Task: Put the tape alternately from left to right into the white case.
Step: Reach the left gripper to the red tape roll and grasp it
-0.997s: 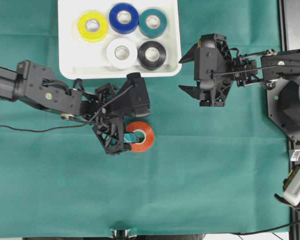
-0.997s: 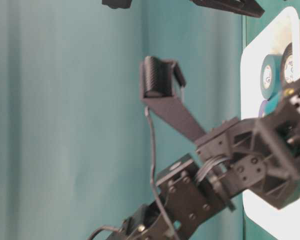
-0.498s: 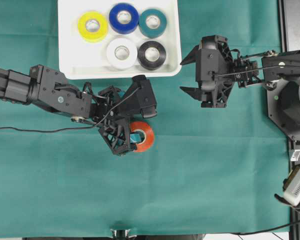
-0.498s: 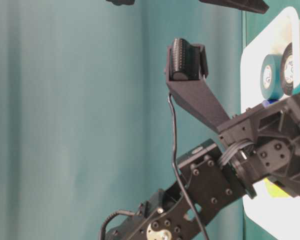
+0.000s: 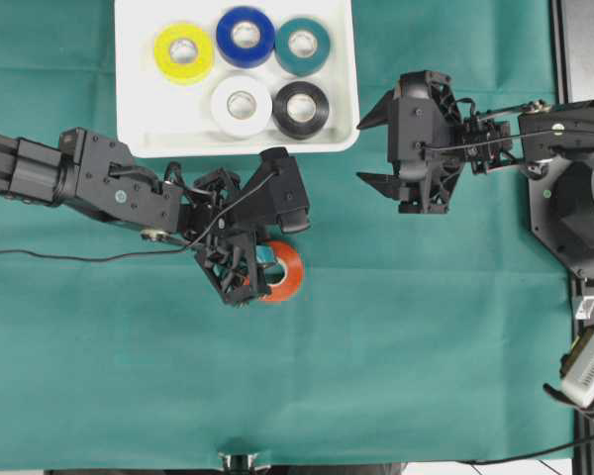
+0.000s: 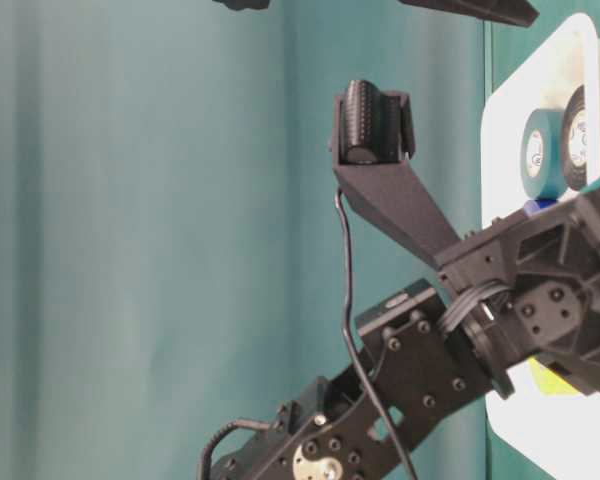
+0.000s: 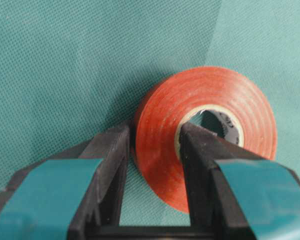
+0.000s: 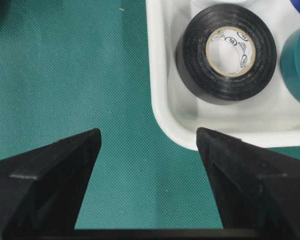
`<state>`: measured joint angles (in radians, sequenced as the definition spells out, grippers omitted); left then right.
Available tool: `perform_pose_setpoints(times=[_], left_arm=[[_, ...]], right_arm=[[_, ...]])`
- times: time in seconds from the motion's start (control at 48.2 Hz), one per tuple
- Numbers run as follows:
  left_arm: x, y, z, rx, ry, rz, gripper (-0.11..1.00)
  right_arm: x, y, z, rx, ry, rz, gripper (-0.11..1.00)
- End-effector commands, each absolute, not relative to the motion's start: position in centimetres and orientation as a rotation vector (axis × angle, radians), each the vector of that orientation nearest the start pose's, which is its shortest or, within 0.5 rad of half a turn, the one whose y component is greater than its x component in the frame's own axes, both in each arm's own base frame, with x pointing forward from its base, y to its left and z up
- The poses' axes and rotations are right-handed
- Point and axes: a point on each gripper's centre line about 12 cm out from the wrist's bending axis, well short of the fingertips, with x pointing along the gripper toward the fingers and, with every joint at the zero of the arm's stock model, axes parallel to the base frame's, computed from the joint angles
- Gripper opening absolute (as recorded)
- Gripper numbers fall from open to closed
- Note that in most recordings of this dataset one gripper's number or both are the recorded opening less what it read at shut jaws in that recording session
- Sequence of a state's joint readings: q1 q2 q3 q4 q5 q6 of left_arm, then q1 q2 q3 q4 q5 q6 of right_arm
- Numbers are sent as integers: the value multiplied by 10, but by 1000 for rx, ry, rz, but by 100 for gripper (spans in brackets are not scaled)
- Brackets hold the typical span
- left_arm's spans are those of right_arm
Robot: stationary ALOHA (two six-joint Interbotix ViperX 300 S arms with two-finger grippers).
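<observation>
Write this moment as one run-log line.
left gripper: shut on red tape | right gripper: open, idle | white case: five rolls

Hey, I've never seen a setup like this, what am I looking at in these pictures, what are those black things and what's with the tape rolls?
These are two black robot arms working over a green cloth. One camera looks straight down, one sits at table level, and one rides on each arm's wrist. In the overhead view, the white case holds five tape rolls: yellow, blue, teal, white and black. The left end effector has shut on the red roll out on the cloth; its wrist camera shows one finger inside the roll's core and the other outside. The right end effector is open and holds nothing, near the case's corner.
</observation>
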<state>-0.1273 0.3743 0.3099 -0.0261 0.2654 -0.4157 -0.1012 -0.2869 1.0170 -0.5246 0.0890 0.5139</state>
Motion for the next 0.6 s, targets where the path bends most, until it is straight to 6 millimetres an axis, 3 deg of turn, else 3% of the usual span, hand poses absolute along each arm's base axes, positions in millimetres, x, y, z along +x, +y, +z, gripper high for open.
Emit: perform_pose_setpoints(times=[0.0,0.581], left_arm=[[465,-63,117,-351,917,70,27],[435,-59,177,-336,896,57,27]], right_arm=[[279,-32,155,12,772,-128,92],[278,-32,154,10,778,-128,92]])
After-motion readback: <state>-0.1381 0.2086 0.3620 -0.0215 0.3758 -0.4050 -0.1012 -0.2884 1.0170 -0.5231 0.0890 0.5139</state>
